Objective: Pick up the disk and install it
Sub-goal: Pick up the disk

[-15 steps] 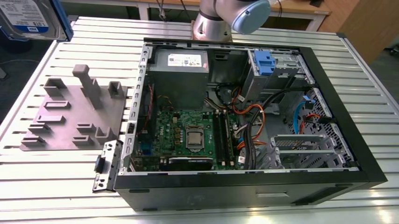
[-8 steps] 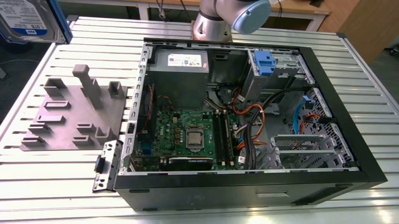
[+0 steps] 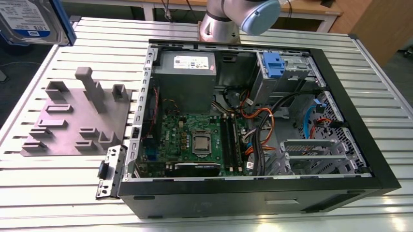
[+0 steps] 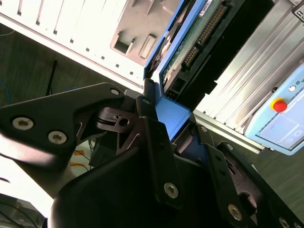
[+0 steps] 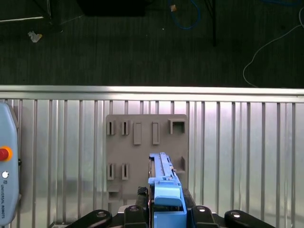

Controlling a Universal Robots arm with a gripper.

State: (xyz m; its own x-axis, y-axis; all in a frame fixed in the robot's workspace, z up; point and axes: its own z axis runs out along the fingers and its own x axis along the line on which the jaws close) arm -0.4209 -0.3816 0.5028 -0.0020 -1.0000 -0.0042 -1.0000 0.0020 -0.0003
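The disk (image 3: 29,21) hangs high at the exterior view's upper left, its white-and-blue label facing the camera, well away from the open computer case (image 3: 258,121). In the second wrist view my gripper (image 4: 178,128) is shut on the disk's blue rail, and the disk's green circuit board (image 4: 199,33) faces that camera. In the first wrist view the disk (image 5: 164,183) appears edge-on between the black fingers (image 5: 137,211) of my gripper (image 5: 166,211), held above the grey moulded plate (image 5: 142,142).
The grey plate with upright pegs (image 3: 77,116) lies on the slatted metal table (image 3: 65,193) to the exterior view's left of the case. A blue clip (image 3: 273,65) sits in the case's drive bay. A pendant with a red button (image 4: 279,105) lies on the table.
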